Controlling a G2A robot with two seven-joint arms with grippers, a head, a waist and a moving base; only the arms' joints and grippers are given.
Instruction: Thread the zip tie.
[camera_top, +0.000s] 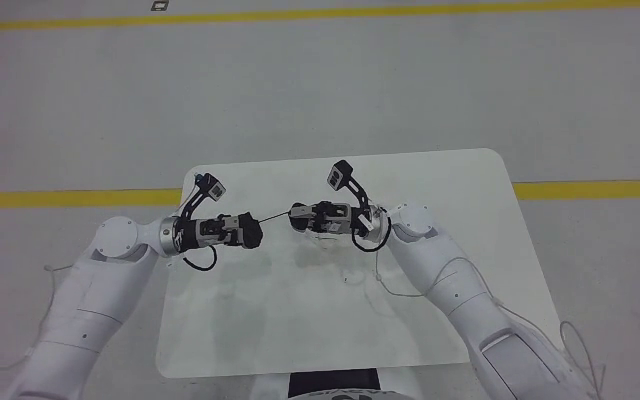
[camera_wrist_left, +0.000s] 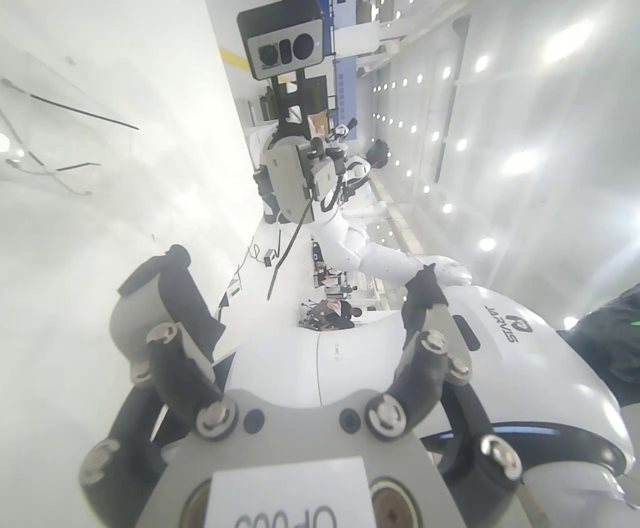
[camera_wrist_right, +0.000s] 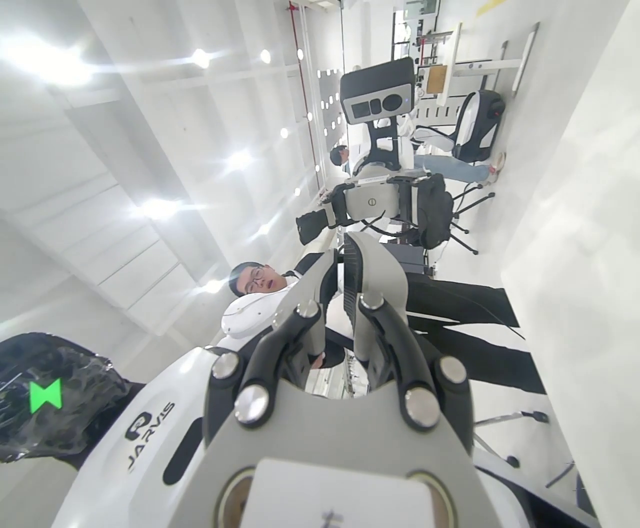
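**Item:** zip tie (camera_wrist_left: 287, 245), a thin dark strip. One end is pinched in my right gripper (camera_wrist_right: 341, 250), jaws nearly closed on it. The free tail sticks out across the gap over the white table (camera_top: 420, 300).

**Why held so:** I judge this keeps the tail clear of the surface and easy to offer.

**Left gripper** (camera_wrist_left: 300, 262): spread wide, holding nothing, facing the tail (presumably ready to receive it).

**Tie's locking head:** I cannot make it out.
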